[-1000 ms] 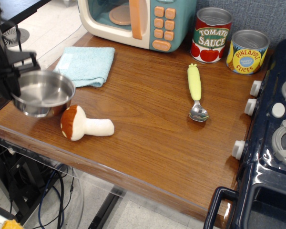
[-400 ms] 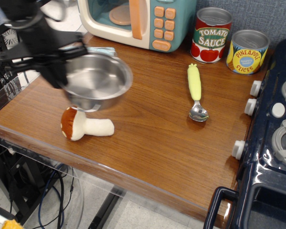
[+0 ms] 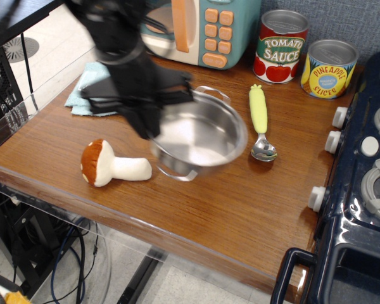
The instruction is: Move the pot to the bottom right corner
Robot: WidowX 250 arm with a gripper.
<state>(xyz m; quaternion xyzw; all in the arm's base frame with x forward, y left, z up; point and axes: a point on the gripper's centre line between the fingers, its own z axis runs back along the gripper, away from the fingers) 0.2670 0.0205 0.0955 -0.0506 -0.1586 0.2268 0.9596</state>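
The pot (image 3: 201,136) is held above the tabletop (image 3: 240,209) centre, its left rim clamped by the fingers (image 3: 149,120). The spoon (image 3: 260,123), at its three o'clock, could be struck if carried low.

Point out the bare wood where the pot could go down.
Bare wood lies front right, bordered by the stove, the spoon and the table edge. The back is crowded with cans; the mushroom sits beside the pot.
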